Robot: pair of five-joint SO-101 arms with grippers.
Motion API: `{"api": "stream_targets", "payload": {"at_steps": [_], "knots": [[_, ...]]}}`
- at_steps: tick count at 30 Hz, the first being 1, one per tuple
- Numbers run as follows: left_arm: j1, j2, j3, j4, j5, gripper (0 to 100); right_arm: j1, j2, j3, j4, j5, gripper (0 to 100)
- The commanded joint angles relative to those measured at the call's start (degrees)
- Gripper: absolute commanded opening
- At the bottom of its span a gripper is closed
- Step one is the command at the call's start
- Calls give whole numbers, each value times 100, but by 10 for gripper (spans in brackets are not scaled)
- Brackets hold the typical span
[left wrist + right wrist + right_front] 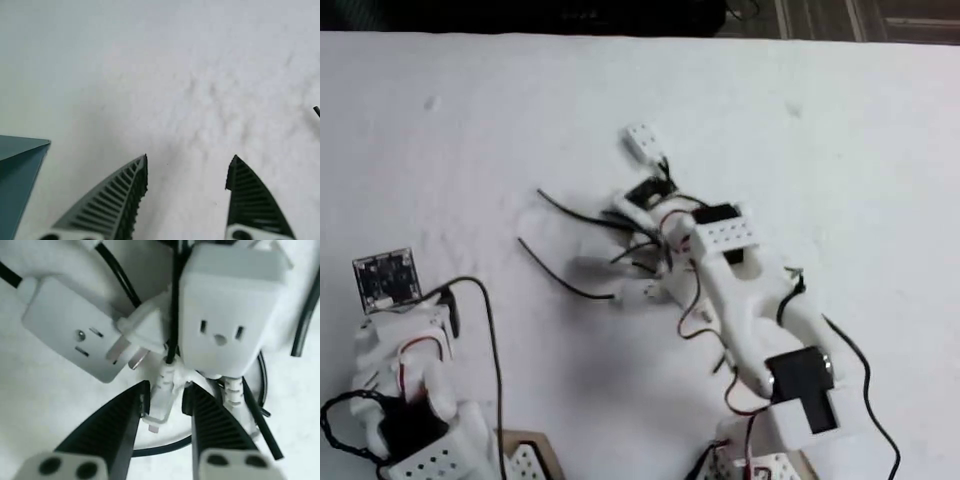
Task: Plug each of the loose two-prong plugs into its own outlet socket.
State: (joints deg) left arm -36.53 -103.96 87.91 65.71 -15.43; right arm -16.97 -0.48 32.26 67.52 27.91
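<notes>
Two white outlet blocks lie close together under my right arm, one with its socket face up and the other beside it. Between them rests a white two-prong plug, its prongs bare and outside any socket. My right gripper is shut on a second white plug, whose prongs point back toward the wrist. In the high view this cluster sits mid-table, with another white outlet just beyond it. My left gripper is open over bare white table.
Black cords trail left from the cluster, and one of the white outlet blocks lies at the front of it. A black-and-white patterned square sits by the left arm. A dark teal flat shape shows beside my left fingers.
</notes>
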Motion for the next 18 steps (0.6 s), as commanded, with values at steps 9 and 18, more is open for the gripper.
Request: {"api": "stream_targets", "payload": {"at_steps": [9, 18], "knots": [[66, -40, -149, -44, 35, 256, -84, 40, -176, -57, 0, 77], [66, -40, -149, -44, 35, 256, -92, -4, 185, -4, 422, 15]]}}
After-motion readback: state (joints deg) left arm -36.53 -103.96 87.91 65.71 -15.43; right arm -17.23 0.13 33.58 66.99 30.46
